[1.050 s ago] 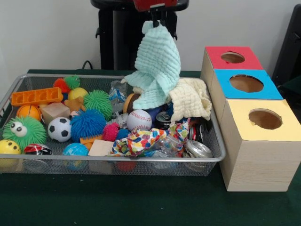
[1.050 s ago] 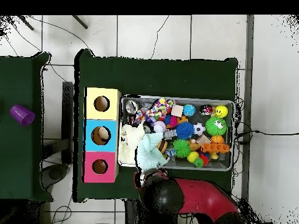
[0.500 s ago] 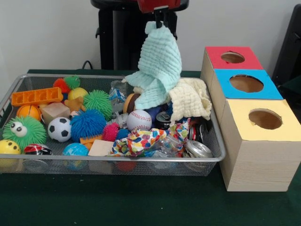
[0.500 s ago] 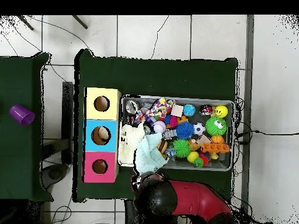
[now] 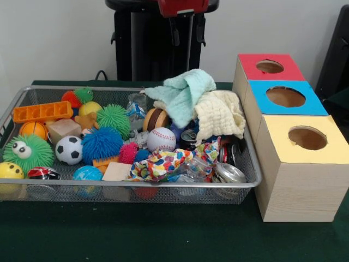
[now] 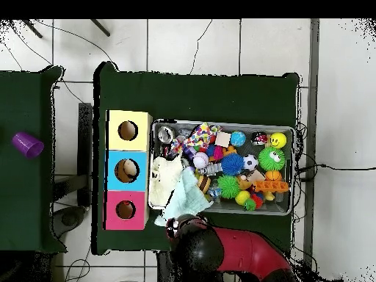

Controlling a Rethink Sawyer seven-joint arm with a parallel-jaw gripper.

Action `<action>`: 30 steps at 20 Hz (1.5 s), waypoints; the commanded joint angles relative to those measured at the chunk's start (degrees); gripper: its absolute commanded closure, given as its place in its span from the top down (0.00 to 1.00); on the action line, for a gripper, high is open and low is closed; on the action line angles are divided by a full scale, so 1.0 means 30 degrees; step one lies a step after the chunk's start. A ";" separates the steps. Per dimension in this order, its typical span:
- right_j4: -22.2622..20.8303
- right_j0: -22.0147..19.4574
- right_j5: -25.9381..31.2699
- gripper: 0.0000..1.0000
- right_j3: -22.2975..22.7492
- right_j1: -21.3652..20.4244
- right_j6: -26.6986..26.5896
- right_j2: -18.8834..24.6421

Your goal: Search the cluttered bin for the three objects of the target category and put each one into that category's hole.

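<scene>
The pale mint-green waffle cloth (image 5: pixel 182 94) lies crumpled on the far rim of the wire-mesh bin (image 5: pixel 163 185), touching the cream cloth (image 5: pixel 221 113) to its right. The red-and-black end effector (image 5: pixel 185 30) hangs above it, fingers apart and empty. The mint cloth seems to overhang the rim, so it could slide onto the tabletop (image 5: pixel 136 234), and another grasp might drag the cream cloth up too.

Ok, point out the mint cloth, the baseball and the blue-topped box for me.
mint cloth (image 5: pixel 182 94), front view, middle of its folds.
baseball (image 5: pixel 161 139), front view, its white face.
blue-topped box (image 5: pixel 314 105), front view, blue top beside the hole.
</scene>
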 commanded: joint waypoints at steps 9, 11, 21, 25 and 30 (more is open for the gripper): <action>0.3017 -0.0867 0.0619 1.00 -0.2643 0.0322 0.2872 0.0682; 0.3563 -0.0963 0.0248 1.00 -0.2891 0.0536 0.3038 0.0808; 0.4194 0.0307 0.1185 1.00 -0.6085 0.2246 0.3041 -0.0181; 0.4290 0.0568 0.1154 1.00 -0.6704 0.2765 0.3111 -0.0368; 0.4354 0.1330 0.1438 1.00 -0.8524 0.3975 0.3375 -0.0814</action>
